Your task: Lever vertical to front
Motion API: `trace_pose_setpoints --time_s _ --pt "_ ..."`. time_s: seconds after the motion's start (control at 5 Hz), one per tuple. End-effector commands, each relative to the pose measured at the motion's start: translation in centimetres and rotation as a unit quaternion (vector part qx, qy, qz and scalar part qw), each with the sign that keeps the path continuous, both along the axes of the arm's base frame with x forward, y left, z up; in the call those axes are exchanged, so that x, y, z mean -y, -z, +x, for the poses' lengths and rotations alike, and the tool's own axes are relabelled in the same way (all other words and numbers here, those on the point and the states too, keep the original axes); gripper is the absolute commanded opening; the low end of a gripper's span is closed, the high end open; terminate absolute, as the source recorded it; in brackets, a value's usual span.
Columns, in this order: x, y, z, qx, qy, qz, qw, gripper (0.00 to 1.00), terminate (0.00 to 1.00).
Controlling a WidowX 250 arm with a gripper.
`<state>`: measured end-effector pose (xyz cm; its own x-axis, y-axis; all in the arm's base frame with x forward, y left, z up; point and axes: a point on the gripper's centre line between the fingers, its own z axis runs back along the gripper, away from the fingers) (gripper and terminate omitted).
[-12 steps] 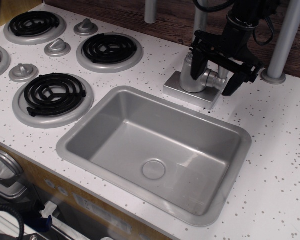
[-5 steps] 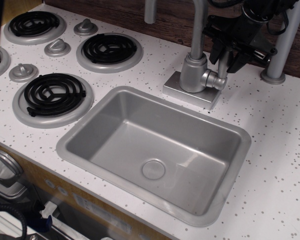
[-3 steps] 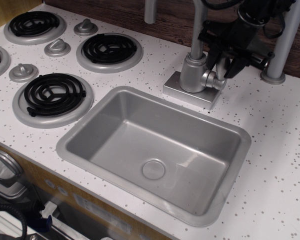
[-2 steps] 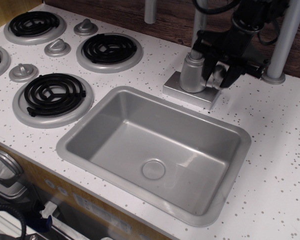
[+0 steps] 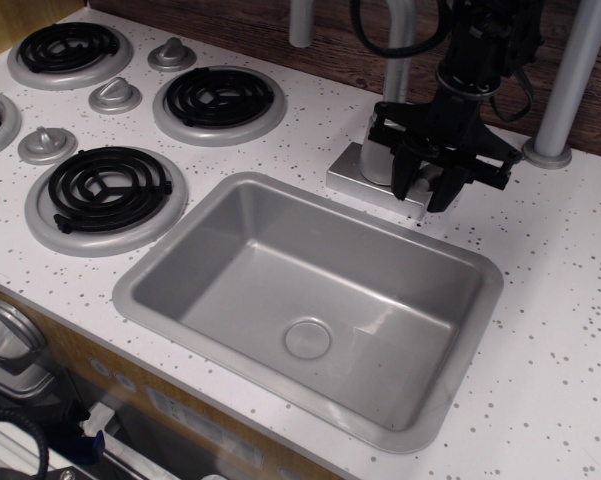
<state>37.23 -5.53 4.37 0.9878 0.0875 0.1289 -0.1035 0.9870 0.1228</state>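
Note:
The silver faucet body (image 5: 377, 152) stands on its square base (image 5: 348, 172) behind the sink. The lever (image 5: 427, 174) on its right side is mostly hidden; only a short silver-grey piece shows between my black fingers (image 5: 405, 176). It seems to point toward the front. My gripper (image 5: 425, 197) hangs just in front of the faucet's right side, low over the base's front corner, with its jaws closed in on the lever from both sides.
The grey sink basin (image 5: 230, 195) lies just in front of the gripper. The tall spout pipe (image 5: 400, 45) rises behind my arm. A grey post (image 5: 570, 75) stands to the right. Stove burners (image 5: 218, 98) and cone-topped knobs (image 5: 114, 95) are at the left.
My gripper went from wide open beside the faucet to closed on the upright lever. It then swung down and forward with the lever, which has gone from vertical toward the front.

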Motion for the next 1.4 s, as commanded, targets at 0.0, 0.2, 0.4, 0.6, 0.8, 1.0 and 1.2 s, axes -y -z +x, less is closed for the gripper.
trace_pose_setpoints --time_s 0.0,0.2,0.4,0.6,0.8,1.0,1.2 --pt "-0.6 -0.7 0.7 0.024 0.002 -0.006 0.9997 0.00 0.00" --pt "-0.5 -1.0 0.7 0.024 0.000 -0.001 0.9997 0.00 0.00" --pt "-0.5 -0.7 0.7 0.022 0.002 -0.004 0.9997 0.00 0.00" --pt "-0.8 -0.5 0.9 0.015 0.009 -0.010 0.9998 0.00 0.00" --pt "-0.8 -0.3 0.9 0.014 0.009 -0.013 0.9998 0.00 0.00" --pt "-0.8 -0.2 0.9 0.013 0.014 -0.013 0.9997 1.00 0.00" --pt "-0.6 -1.4 0.8 0.009 0.016 -0.002 0.9998 1.00 0.00"
